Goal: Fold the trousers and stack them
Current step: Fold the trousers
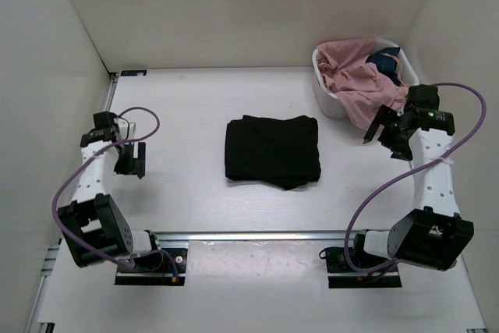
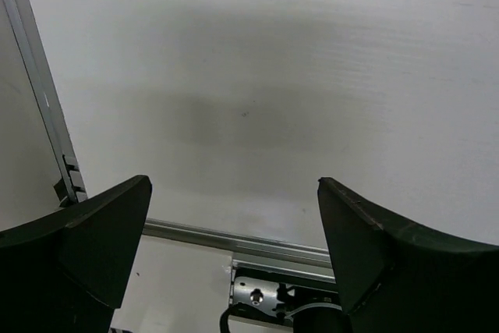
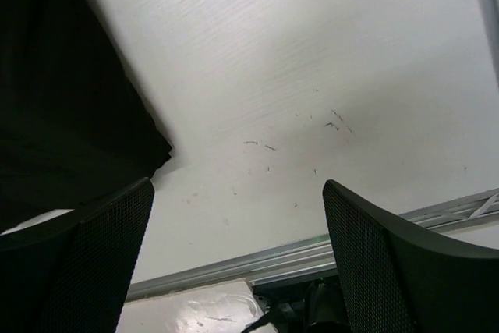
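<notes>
White table (image 1: 195, 107); one pair of trousers (image 1: 273, 150)

Left wrist view. The left gripper (image 2: 234, 186) hung over the white table (image 2: 327, 68) with its jaws spread wide and nothing between them. Its two black fingers (image 2: 90, 255) filled the lower corners of the view. A soft grey shadow (image 2: 234, 118) lay on the bare surface ahead of them. A long aluminium rail (image 2: 226, 237) crossed the view just beyond the fingertips, and a second rail (image 2: 35, 91) ran up the left edge. Below the long rail, a metal mounting plate (image 2: 261, 292) with a screw and a black cable (image 2: 232, 313) showed between the fingers.
</notes>
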You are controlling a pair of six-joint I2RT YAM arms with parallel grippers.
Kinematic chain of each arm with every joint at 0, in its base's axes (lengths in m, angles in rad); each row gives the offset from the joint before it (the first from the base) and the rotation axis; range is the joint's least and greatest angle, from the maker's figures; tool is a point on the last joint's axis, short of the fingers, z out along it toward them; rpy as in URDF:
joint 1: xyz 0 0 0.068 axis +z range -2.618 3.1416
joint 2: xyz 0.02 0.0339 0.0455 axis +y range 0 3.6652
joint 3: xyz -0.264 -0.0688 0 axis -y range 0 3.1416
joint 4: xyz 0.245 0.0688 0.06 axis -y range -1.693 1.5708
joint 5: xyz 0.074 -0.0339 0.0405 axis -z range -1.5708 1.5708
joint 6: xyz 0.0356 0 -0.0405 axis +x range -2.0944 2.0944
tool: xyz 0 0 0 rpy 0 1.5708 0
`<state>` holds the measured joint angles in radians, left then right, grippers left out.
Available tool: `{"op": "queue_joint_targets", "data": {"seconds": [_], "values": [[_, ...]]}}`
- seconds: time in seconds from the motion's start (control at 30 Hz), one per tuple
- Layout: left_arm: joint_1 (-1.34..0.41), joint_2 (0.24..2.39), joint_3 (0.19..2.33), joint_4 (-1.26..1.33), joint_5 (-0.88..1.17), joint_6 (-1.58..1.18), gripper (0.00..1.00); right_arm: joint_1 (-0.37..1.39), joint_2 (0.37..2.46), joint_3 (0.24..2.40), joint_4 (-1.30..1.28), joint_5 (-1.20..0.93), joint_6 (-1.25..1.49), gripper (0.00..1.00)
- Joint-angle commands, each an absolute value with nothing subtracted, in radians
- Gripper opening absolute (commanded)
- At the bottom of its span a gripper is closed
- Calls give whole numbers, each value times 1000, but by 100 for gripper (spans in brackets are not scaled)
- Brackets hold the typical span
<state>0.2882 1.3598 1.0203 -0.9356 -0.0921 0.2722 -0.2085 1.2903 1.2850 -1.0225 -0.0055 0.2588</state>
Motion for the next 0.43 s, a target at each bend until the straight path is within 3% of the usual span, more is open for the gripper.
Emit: {"op": "queue_joint_targets", "data": {"seconds": [0.0,0.4], "values": [[290,1266,982,-905,-48,245,100,-213,1308,1345,-1029,8,270,94],[290,1226,991,-896,-51,245,100,-213,1289,1327,-1002,-23,270,95]]}}
